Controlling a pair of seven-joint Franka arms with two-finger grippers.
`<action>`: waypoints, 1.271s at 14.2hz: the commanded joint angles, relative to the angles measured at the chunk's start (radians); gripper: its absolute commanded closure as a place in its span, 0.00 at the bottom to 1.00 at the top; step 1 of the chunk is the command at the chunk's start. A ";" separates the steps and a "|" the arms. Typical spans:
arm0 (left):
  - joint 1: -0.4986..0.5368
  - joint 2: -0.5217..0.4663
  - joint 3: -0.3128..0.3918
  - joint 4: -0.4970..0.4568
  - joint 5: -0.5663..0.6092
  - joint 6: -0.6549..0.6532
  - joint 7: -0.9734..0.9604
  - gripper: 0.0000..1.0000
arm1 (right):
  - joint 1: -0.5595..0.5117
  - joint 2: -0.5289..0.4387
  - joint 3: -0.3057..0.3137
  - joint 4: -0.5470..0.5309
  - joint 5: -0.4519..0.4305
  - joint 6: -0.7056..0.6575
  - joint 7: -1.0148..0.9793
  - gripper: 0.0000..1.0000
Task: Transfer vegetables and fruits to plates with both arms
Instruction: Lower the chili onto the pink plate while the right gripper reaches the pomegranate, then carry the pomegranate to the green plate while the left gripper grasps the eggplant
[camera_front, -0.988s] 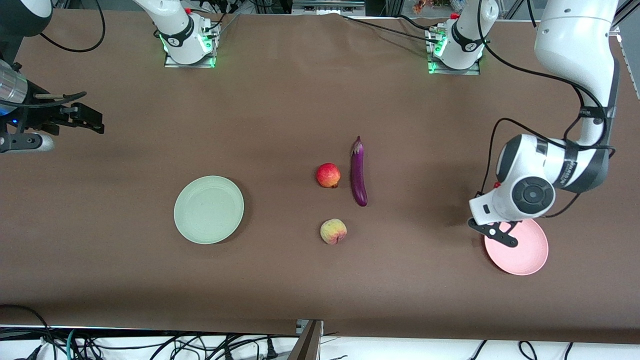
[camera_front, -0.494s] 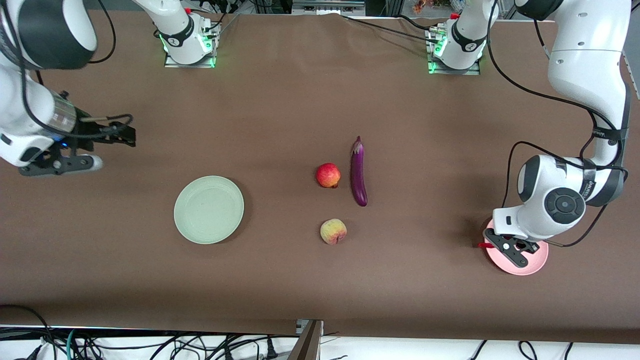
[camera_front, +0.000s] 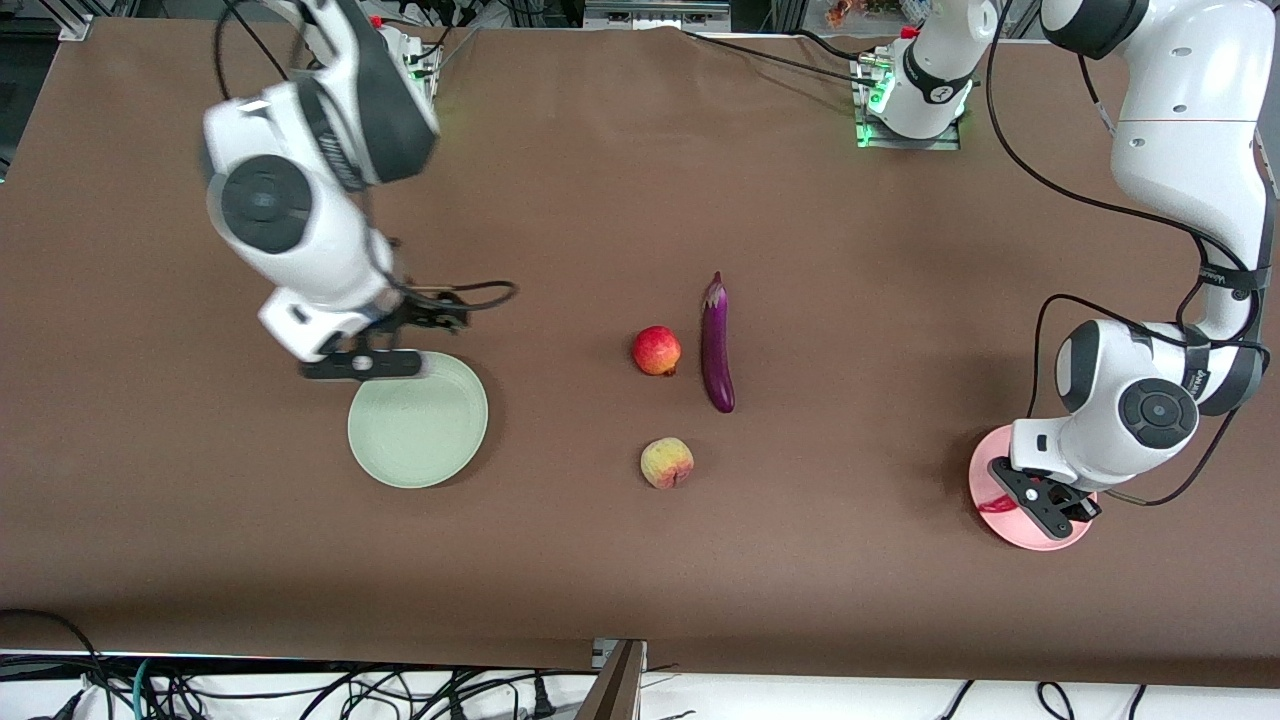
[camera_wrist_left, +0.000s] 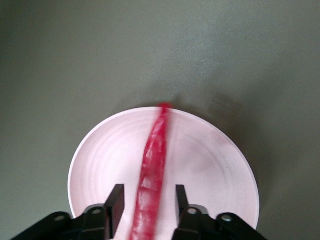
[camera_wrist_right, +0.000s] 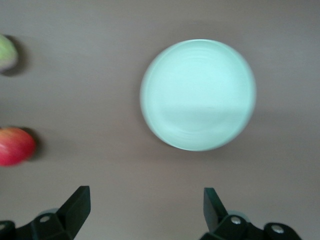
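The pink plate (camera_front: 1012, 532) (camera_wrist_left: 210, 165) lies at the left arm's end of the table. My left gripper (camera_front: 1045, 505) (camera_wrist_left: 146, 192) hangs low over it, open. The red chili pepper (camera_front: 995, 503) (camera_wrist_left: 155, 155) stretches across the plate between the fingers, with a gap to each. My right gripper (camera_front: 445, 312) (camera_wrist_right: 145, 200) is open and empty above the table, beside the pale green plate (camera_front: 418, 420) (camera_wrist_right: 197, 95). The purple eggplant (camera_front: 716, 345), red pomegranate (camera_front: 656, 350) (camera_wrist_right: 15, 145) and yellowish peach (camera_front: 667, 463) (camera_wrist_right: 6, 52) lie mid-table.
Both arm bases (camera_front: 905, 100) stand along the table edge farthest from the front camera. Brown cloth covers the table. Cables trail below the edge nearest the camera.
My right arm swung in from its end of the table to beside the green plate. My left gripper sank over the pink plate and opened, letting go of the chili.
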 joint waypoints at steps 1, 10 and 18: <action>0.011 0.017 -0.008 0.035 0.011 -0.006 0.013 0.00 | 0.086 0.102 -0.007 0.021 0.075 0.155 0.183 0.00; -0.006 -0.050 -0.015 0.031 -0.130 -0.191 -0.059 0.00 | 0.293 0.306 -0.012 0.025 0.027 0.530 0.512 0.00; -0.060 -0.121 -0.058 0.028 -0.136 -0.448 -0.537 0.00 | 0.342 0.386 -0.015 0.025 -0.042 0.657 0.535 0.00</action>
